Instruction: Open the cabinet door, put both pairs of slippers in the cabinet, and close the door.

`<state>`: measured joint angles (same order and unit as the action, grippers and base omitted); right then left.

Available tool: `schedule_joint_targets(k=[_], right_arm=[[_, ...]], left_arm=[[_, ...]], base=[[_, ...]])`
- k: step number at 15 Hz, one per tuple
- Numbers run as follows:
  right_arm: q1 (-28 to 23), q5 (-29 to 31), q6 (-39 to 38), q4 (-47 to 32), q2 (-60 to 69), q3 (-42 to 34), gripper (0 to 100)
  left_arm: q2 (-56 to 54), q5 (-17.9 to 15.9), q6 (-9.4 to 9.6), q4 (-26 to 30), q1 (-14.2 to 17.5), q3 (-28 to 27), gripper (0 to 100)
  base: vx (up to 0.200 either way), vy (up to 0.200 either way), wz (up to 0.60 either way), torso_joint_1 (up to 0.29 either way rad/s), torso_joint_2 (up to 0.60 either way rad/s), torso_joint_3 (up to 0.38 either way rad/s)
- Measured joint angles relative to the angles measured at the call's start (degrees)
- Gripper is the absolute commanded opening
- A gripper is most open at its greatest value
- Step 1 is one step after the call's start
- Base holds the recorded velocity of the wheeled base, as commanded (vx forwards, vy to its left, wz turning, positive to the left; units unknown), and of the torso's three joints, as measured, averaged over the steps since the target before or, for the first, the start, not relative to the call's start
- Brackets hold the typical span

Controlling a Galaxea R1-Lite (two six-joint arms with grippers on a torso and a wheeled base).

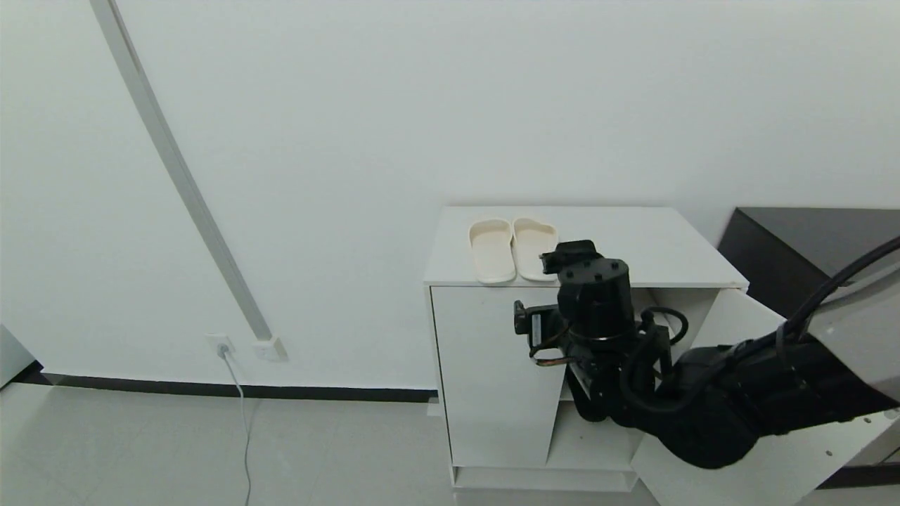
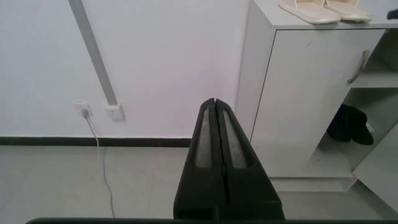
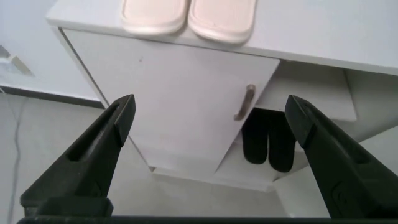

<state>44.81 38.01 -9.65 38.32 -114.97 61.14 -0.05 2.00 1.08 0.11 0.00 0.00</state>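
A white cabinet point(image 1: 654, 242) stands against the wall with a cream pair of slippers point(image 1: 513, 249) side by side on its top. Its left door point(image 1: 492, 372) is closed, with a handle point(image 3: 244, 102) at its inner edge. The right door point(image 1: 703, 478) is swung open. A black pair of slippers point(image 3: 268, 140) sits on the lower shelf inside. My right gripper point(image 3: 208, 124) hangs open just in front of the cabinet, about level with its top. My left gripper point(image 2: 214, 130) is shut and empty, well back to the cabinet's left, above the floor.
A slanted cable duct point(image 1: 176, 169) runs down the wall to a socket point(image 1: 221, 346) with a cord trailing on the floor. A dark piece of furniture point(image 1: 808, 246) stands right of the cabinet. Open floor lies to the left.
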Motion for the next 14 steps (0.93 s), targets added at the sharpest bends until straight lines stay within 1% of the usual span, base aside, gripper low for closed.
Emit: schedule_joint_targets(k=[2, 3, 4, 6, 9, 14], right_arm=[[-0.2, -0.4, -4.8, -11.9, 0.0, 8.3, 100], [-0.3, -1.5, -7.5, -16.4, 0.0, 11.3, 100], [-0.3, -2.6, -9.1, -18.4, -0.1, 13.3, 100], [-0.3, -3.2, -9.8, -19.1, -0.4, 14.9, 100], [-0.4, -3.1, -9.8, -18.9, -1.5, 15.3, 100], [-0.4, -2.8, -9.4, -15.4, -5.2, 15.6, 100]], left_arm=[[0.0, 0.0, -0.02, 0.0, 0.0, 0.0, 0], [0.0, 0.0, -0.02, 0.0, 0.0, 0.0, 0], [0.0, 0.0, -0.02, 0.0, 0.0, 0.0, 0], [0.0, 0.0, -0.02, 0.0, 0.0, 0.0, 0], [0.0, 0.0, -0.05, 0.1, 0.0, 0.0, 0], [0.0, 0.0, -0.05, 0.1, 0.0, 0.0, 0]], base=[[0.0, 0.0, 0.0, 0.0, 0.0, 0.0], [0.0, 0.0, 0.0, 0.0, 0.0, 0.0], [0.2, 0.0, 0.0, 0.007, 0.0, 0.002], [0.2, 0.0, 0.0, -0.005, -0.01, 0.002], [0.2, 0.0, 0.0, -0.001, -0.01, 0.002], [0.2, 0.0, 0.0, 0.004, 0.0, 0.0]])
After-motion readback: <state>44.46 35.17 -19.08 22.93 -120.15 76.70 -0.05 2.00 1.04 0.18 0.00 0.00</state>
